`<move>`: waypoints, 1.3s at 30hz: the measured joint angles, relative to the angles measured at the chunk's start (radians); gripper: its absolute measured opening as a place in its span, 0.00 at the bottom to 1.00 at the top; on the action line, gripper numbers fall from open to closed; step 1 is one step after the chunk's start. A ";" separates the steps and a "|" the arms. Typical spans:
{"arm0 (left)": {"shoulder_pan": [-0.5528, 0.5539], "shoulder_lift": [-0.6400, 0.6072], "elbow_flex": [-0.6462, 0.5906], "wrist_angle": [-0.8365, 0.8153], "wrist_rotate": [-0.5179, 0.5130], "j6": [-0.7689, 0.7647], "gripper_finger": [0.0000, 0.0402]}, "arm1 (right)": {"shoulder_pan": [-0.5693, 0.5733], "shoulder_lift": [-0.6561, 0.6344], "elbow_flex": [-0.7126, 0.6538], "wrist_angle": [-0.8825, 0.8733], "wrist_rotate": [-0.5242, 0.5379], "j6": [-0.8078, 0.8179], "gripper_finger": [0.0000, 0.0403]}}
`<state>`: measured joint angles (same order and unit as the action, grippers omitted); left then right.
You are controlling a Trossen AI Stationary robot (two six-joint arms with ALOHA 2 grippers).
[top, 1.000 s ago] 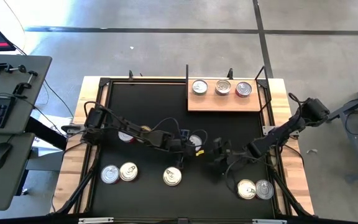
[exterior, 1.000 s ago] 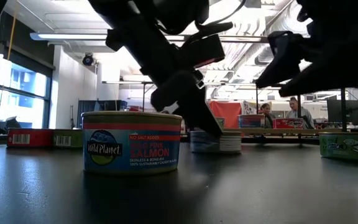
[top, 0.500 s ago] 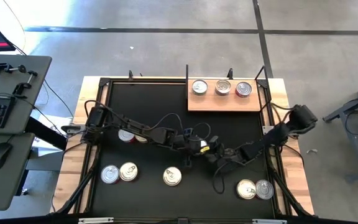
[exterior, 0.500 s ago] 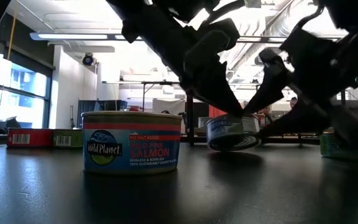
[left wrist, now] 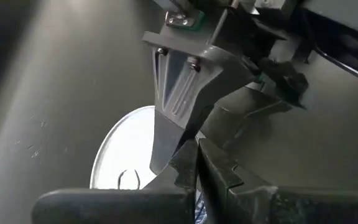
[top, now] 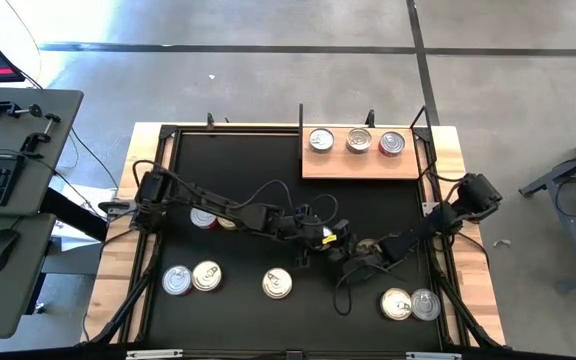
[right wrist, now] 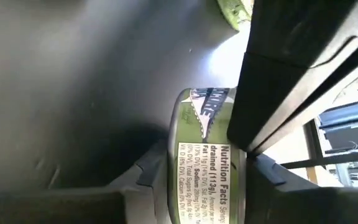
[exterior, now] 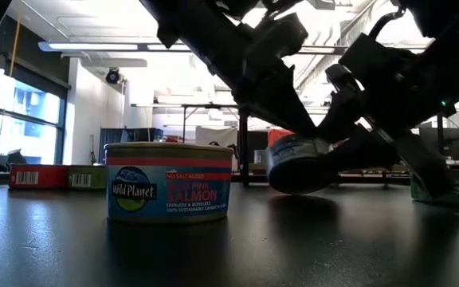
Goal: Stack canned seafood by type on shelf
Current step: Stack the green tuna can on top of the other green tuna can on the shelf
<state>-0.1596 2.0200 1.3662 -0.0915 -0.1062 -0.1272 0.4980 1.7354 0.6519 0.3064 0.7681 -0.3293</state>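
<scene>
Since the earlier frame both arms have come together near the counter's middle, below the shelf (top: 366, 152), and one can (exterior: 297, 163) that was on the mat is now lifted and tilted between them. Left pincer (top: 320, 236) has its fingers fully closed; in the left wrist view the tips meet, w/ a silver lid (left wrist: 126, 158) just behind them, so I judge it pinches only the rim or pull-tab. Right pincer (top: 353, 250) is closing on the same can: its wrist view shows the green label (right wrist: 207, 165) between its dark fingers (right wrist: 278, 93), but if the grip is firm I cannot tell.

Shelf has three cans (top: 356, 141) in a row. Other cans wait below and left of the shelf: three (top: 206, 276) near the front edge, two (top: 410, 304) at front right, one or two (top: 204, 217) under the left arm.

Risk, as I judge: this looks like a hand-over. If left releases before right holds well, the tilted can may drop & roll. Also the two pincers are very near and could collide.
</scene>
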 joint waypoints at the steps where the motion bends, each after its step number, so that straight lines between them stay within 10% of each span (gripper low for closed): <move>1: 0.000 -0.017 0.001 -0.028 -0.001 0.000 0.01 | 0.000 -0.002 0.005 -0.008 0.009 0.013 0.28; 15: -0.023 -0.374 -0.277 -0.253 -0.364 0.004 0.07 | -0.074 -0.406 0.105 -0.533 0.044 0.089 0.28; 26: 0.083 -0.681 -0.890 0.522 -0.380 0.156 0.07 | -0.658 -0.436 0.120 -0.379 -0.218 -0.308 0.28; 32: 0.145 -0.679 -0.984 0.870 -0.375 0.241 0.07 | -0.909 -0.293 0.187 -0.242 -0.425 -0.529 0.28; 39: 0.180 -0.675 -0.987 0.910 -0.375 0.262 0.07 | -1.005 -0.066 0.352 -0.338 -0.448 -0.501 0.28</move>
<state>0.0201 1.3445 0.3790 0.8181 -0.4808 0.1348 -0.5074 1.6695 1.0042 -0.0317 0.3197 -0.8302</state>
